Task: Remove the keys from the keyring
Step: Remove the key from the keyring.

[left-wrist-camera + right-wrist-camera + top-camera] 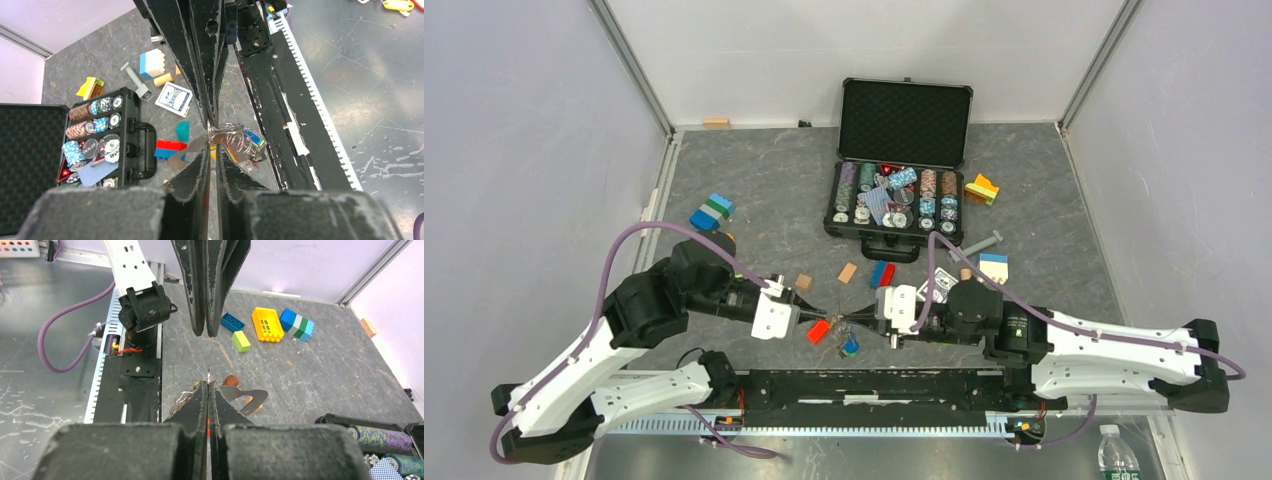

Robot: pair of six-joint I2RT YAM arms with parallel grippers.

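Note:
The keyring (234,137) is a coil of silver wire held well above the mat between my two grippers. Its keys (252,138) hang bunched under it, with blue, green and yellow heads showing. In the top view a red toy block (819,332) and a blue-green key head lie below the tips. My right gripper (208,384) is shut on the keyring (184,400), and a flat silver tag (247,396) sticks out beside it. My left gripper (213,137) faces it tip to tip. Its jaws are shut, with the silver wire right at their tips.
An open black case of poker chips (894,200) stands at the back centre. Toy blocks (712,212), a red-and-blue brick (882,274), a card deck (174,99) and wooden pieces lie scattered on the mat. The black base rail (874,385) runs along the near edge.

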